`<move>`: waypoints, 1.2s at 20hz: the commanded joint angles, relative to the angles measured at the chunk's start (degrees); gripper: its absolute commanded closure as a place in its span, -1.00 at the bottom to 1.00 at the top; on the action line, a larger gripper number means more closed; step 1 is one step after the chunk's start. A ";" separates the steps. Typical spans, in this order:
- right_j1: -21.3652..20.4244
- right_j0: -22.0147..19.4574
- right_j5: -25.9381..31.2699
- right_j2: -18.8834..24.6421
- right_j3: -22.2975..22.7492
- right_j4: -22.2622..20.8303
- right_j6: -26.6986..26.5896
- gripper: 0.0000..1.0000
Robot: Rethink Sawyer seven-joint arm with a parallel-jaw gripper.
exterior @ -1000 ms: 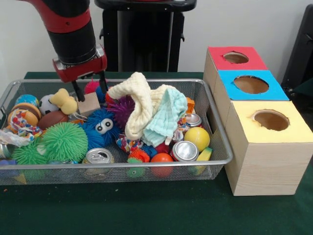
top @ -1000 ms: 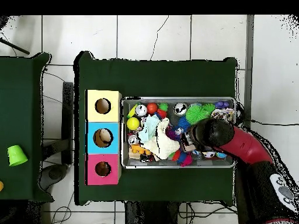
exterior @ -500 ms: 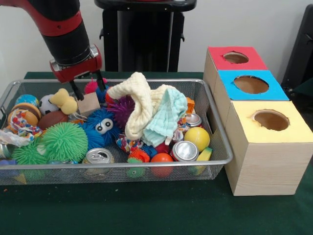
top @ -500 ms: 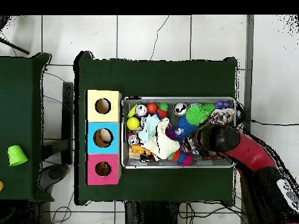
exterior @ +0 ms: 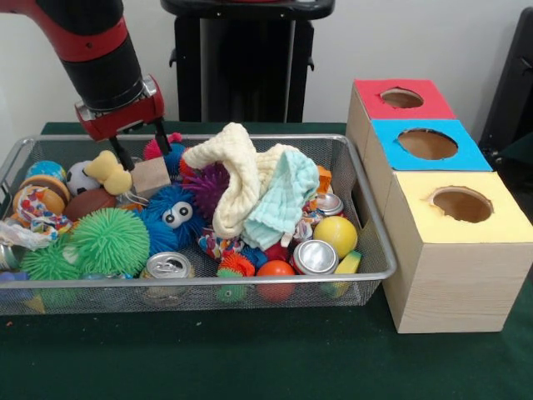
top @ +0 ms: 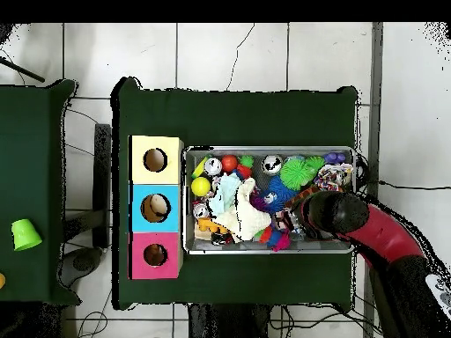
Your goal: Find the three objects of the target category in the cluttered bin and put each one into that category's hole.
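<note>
Gripper: the gripper (exterior: 137, 143) hung over the bin's far left part, above a wooden block (exterior: 151, 177); its two black fingers (exterior: 159, 136) stood spread with nothing between them.
Bin: the wire bin (exterior: 376, 247) sat on the green desk (exterior: 250, 358), just beside the boxes.
Holes: three wooden boxes stood in a row along the bin's right end, topped red (exterior: 401, 98), blue (exterior: 426, 143) and yellow (exterior: 461, 204), each with a round hole.
Cans: one silver can (exterior: 169, 266) lay against the bin's near wall, another (exterior: 315, 257) near the near right corner, a third (exterior: 329, 203) beside the cloths.
Cloths: a cream cloth (exterior: 235, 171) and a pale teal cloth (exterior: 281, 198) were heaped in the bin's middle.
Both views: a blue fuzzy toy with eyes (exterior: 173, 213), a green spiky ball (exterior: 110, 241) and a yellow ball (exterior: 336, 235).
Overhead view only: something pale lay inside the blue box's hole (top: 156, 207); a green cup (top: 25, 233) stood on a second desk; the arm (top: 352, 220) covered the bin's corner by the robot.
Hard to make out: the fingers could not be seen from above, and whatever lay beneath the cloths stayed hidden.
</note>
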 commanded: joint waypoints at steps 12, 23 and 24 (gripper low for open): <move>1.64 -0.92 0.88 7.21 -1.99 -8.75 -4.58 -1.00; 3.22 -6.53 1.11 10.31 -2.33 -11.51 -7.94 -1.00; 3.32 -6.96 1.25 10.65 -2.47 -11.80 -8.16 -1.00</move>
